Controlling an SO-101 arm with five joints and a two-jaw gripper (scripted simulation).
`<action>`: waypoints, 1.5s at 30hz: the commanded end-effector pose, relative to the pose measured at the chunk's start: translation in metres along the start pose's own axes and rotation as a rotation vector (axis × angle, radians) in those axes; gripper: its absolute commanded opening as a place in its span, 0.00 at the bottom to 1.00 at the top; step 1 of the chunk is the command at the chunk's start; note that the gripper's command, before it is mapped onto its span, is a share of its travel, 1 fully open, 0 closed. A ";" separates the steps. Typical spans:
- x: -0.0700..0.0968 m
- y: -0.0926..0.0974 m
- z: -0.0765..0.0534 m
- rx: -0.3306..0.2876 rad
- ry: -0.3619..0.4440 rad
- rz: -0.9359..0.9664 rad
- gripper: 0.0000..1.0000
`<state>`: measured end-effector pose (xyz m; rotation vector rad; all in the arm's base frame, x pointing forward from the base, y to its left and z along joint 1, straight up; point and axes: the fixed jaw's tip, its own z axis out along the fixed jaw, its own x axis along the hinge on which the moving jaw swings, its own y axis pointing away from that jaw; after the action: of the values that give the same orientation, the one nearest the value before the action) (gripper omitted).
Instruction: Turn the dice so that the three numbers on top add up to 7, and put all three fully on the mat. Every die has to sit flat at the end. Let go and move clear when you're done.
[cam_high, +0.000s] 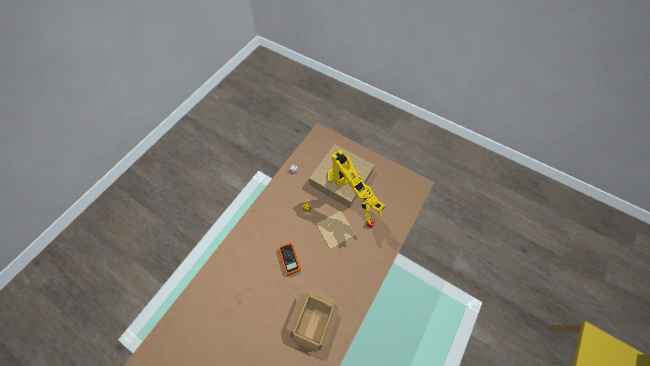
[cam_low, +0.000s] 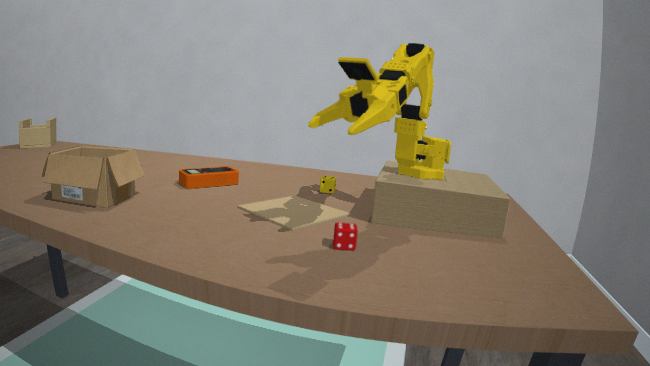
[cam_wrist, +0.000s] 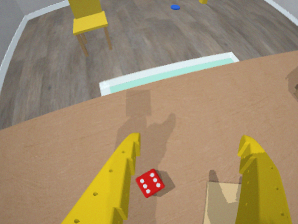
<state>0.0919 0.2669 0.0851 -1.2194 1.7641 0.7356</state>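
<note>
The red die (cam_high: 372, 223) (cam_low: 345, 237) (cam_wrist: 150, 183) sits flat on the table beside the mat (cam_high: 327, 234) (cam_low: 265, 206) (cam_wrist: 215, 202), off it, with six on top. The yellow die (cam_high: 306, 207) (cam_low: 328, 185) stands on the table on the mat's other side. The white die (cam_high: 293, 169) lies near the table edge beside the arm's base block. The top numbers of the yellow and white dice are too small to read. My gripper (cam_high: 375, 219) (cam_low: 331, 129) (cam_wrist: 190, 136) is open and empty, raised well above the table, with the red die below it.
The arm stands on a wooden block (cam_high: 325, 187) (cam_low: 440, 212). An orange multimeter (cam_high: 289, 259) (cam_low: 209, 178) lies beyond the mat. An open cardboard box (cam_high: 298, 320) (cam_low: 80, 175) stands farther along the table. The arm's shadow falls across the mat.
</note>
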 end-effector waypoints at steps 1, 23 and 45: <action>-0.005 0.003 -0.001 -0.009 -0.017 0.004 0.35; 0.017 -0.102 -0.020 0.318 0.157 0.123 0.35; 0.108 -0.227 -0.169 0.843 0.553 0.592 0.35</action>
<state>0.2353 0.0302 0.0627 -0.4122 2.4972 -0.0548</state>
